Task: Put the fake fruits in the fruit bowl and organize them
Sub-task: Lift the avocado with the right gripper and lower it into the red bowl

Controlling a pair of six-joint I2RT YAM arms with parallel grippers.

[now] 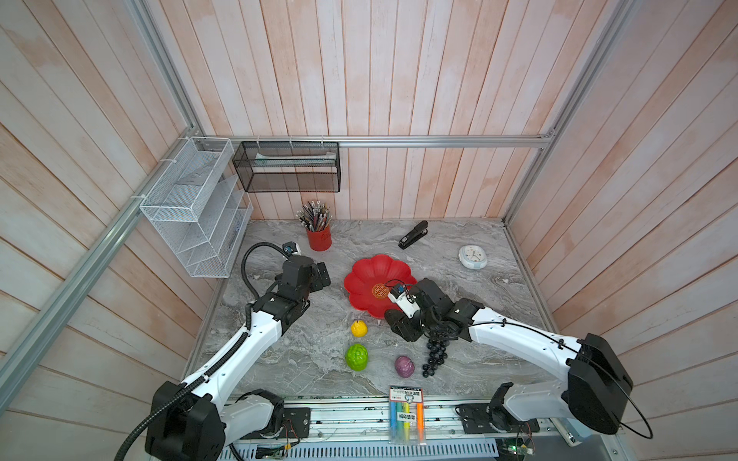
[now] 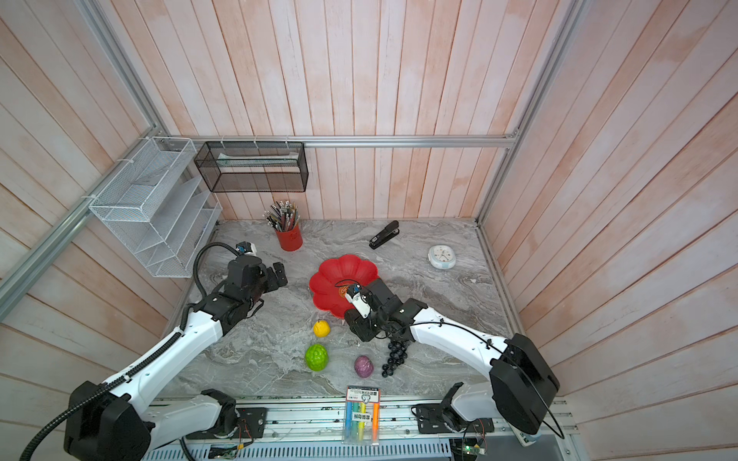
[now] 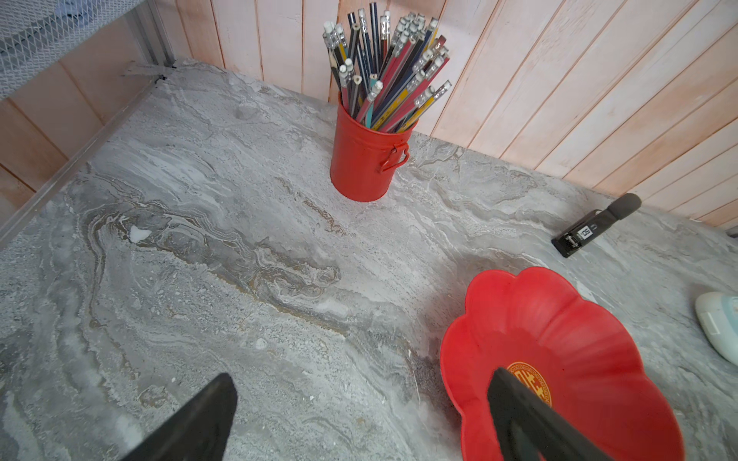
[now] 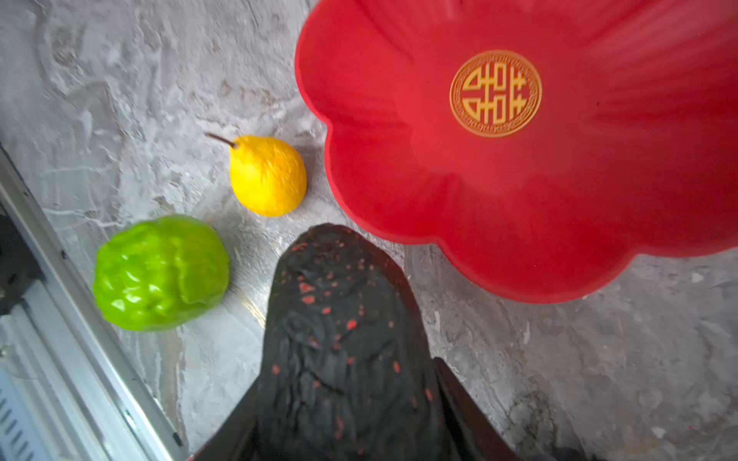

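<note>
The grey marble table [image 1: 279, 371] carries everything. Near its middle sits the fruit bowl [image 1: 369, 277], a red petal-rimmed dish whose gold emblem [image 4: 495, 93] is in plain sight in the right wrist view. The left gripper [image 1: 322, 275] hangs to the left of the bowl, its fingers [image 3: 207, 415] spread wide with only tabletop between them. The right gripper [image 1: 399, 325] is at the bowl's near rim. Its jaws press against the sides of the dark avocado-like fruit [image 4: 343, 319], whose tip lies just beside the rim, outside the dish. The other fake fruits lie on the table in front of the bowl. The grape bunch [image 1: 435, 355] has its upper end under the right gripper's wrist. The bumpy green fruit [image 1: 356, 357] sits further left, and the yellow fruit [image 1: 359, 328] is near the rim. The purple fruit [image 1: 404, 366] lies between the green fruit and the grapes.
</note>
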